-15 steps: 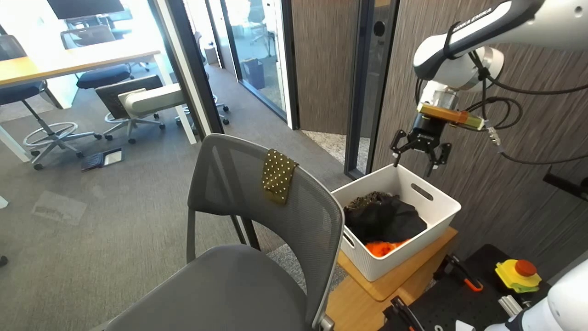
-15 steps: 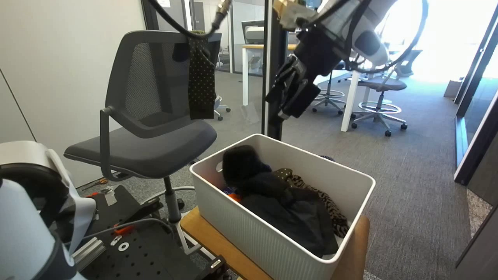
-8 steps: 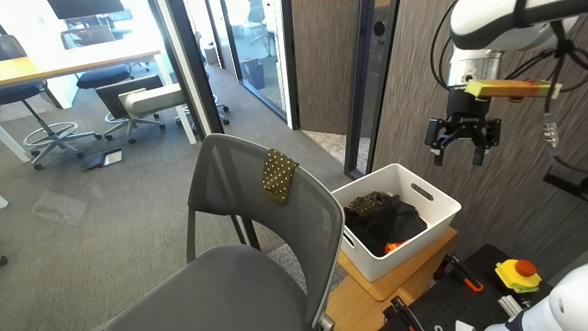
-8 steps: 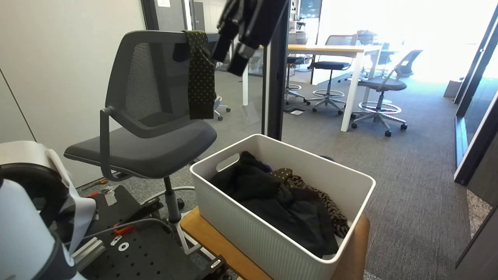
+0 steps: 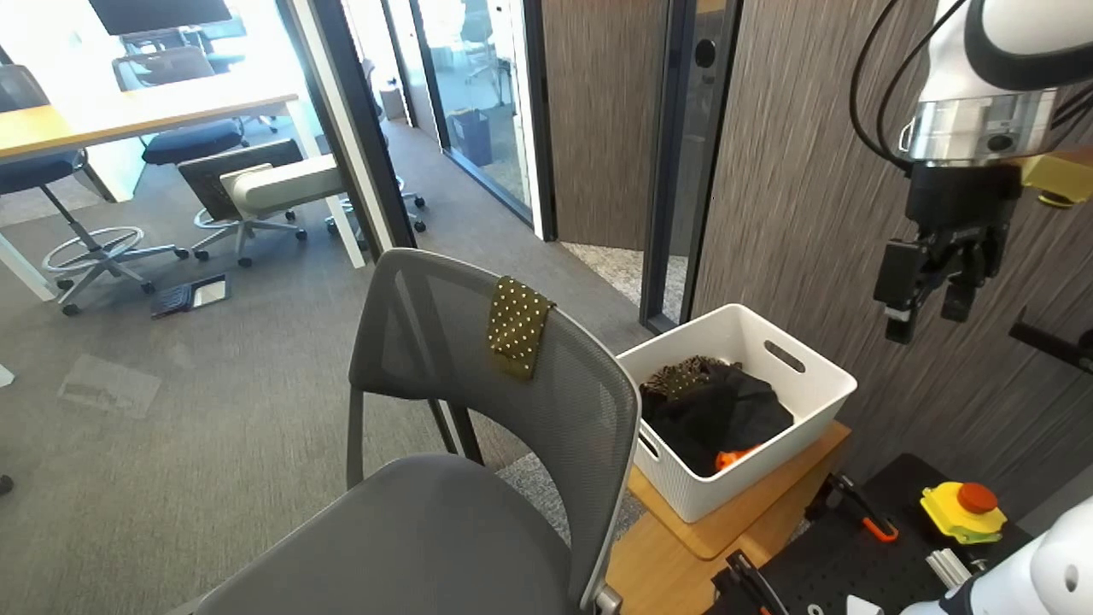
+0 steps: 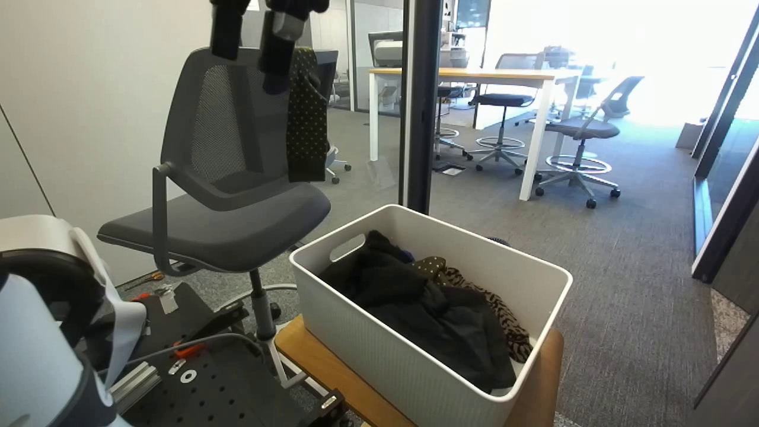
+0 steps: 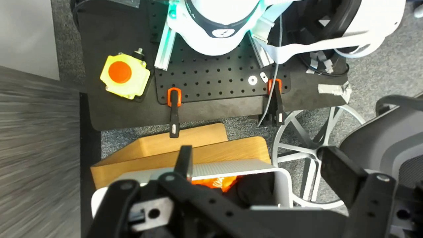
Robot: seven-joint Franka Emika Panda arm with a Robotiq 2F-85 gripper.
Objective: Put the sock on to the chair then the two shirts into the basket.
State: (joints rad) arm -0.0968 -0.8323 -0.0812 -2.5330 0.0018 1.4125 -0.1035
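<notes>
The sock, dark olive with white dots, hangs over the chair's backrest; in an exterior view the sock hangs long down the mesh. The white basket holds a pile: black cloth, leopard-patterned cloth, a dotted piece and orange cloth. I cannot tell exactly which pieces are the two shirts. The orange cloth also shows in the wrist view. My gripper is open and empty, raised above and beside the basket; its fingertips show at the top of an exterior view.
The basket stands on a wooden stool. A black mounting table with clamps and a yellow emergency-stop box lies beside it. A wood-panelled wall rises behind the gripper. A glass partition post stands beyond the basket.
My gripper has moved from above the basket to the right in an exterior view, away from the chair. The black cloth in the basket has slumped flat, covering more of the orange cloth.
</notes>
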